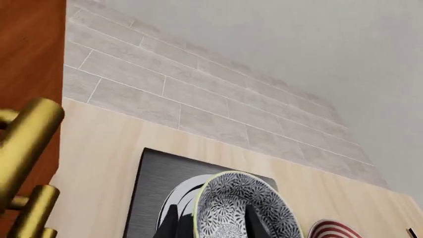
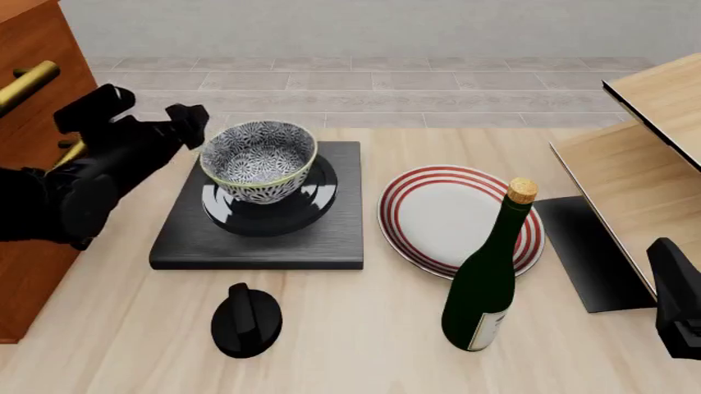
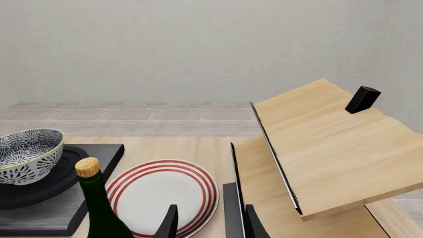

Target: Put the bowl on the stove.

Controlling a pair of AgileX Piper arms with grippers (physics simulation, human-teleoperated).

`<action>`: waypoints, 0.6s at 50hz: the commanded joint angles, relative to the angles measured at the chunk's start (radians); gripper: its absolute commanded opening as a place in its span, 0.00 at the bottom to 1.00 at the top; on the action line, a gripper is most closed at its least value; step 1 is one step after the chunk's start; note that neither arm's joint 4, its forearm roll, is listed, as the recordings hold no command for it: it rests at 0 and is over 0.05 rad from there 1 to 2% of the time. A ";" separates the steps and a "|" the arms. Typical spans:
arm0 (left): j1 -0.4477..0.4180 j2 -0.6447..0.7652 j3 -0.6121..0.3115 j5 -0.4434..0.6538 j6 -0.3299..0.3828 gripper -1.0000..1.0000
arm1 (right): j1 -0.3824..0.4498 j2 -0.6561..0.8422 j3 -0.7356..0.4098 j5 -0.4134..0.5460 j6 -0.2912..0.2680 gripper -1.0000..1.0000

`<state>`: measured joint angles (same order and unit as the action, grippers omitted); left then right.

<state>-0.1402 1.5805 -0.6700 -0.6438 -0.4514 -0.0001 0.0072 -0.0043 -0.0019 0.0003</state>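
The blue-and-white floral bowl [image 2: 258,160] sits on the round burner of the black square stove [image 2: 263,238], left of centre on the table. My left gripper [image 2: 153,111] hovers just left of the bowl's rim. It is open, and I cannot tell whether a finger touches the rim. In the left wrist view its fingertips [image 1: 173,223] stand wide apart in front of the bowl [image 1: 231,198] and the stove [image 1: 155,183]. My right gripper [image 3: 211,225] is open and holds nothing, low at the table's front right. The right wrist view shows the bowl [image 3: 26,153] resting on the stove [image 3: 59,213].
A red-ringed white plate [image 2: 460,217] lies right of the stove, with a corked green bottle [image 2: 487,279] standing in front of it. A black knob [image 2: 246,320] lies in front of the stove. A wooden cabinet with a brass handle [image 2: 28,82] stands at left, a wooden shelf [image 2: 646,123] at right.
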 commanded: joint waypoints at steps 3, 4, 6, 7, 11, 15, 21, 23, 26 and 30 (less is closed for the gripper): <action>0.017 -0.076 0.034 0.003 0.041 1.00 | 0.000 0.000 0.000 0.000 0.000 1.00; 0.017 -0.080 0.036 0.004 0.040 1.00 | 0.000 0.000 0.000 0.000 0.000 1.00; 0.014 -0.094 0.043 0.007 0.045 1.00 | 0.000 0.000 0.000 0.000 0.000 1.00; 0.011 -0.100 0.046 0.008 0.050 1.00 | 0.000 0.000 0.000 0.000 0.000 1.00; 0.011 -0.126 0.055 0.016 0.052 1.00 | 0.000 0.000 0.000 0.000 0.000 1.00; 0.009 -0.147 0.063 0.022 0.051 1.00 | 0.000 0.000 0.000 0.000 0.000 1.00; 0.007 -0.181 0.074 0.032 0.057 1.00 | 0.000 0.000 0.000 0.000 0.000 1.00; 0.006 -0.201 0.083 0.036 0.064 1.00 | 0.000 0.000 0.000 0.000 0.000 1.00; 0.002 -0.225 0.095 0.042 0.065 1.00 | 0.000 0.000 0.000 0.000 0.000 1.00; 0.007 -0.256 0.112 0.041 0.090 1.00 | 0.000 0.000 0.000 0.000 0.000 1.00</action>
<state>-0.1333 1.3905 -0.5892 -0.6138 -0.3843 -0.0001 0.0073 -0.0043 -0.0019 0.0003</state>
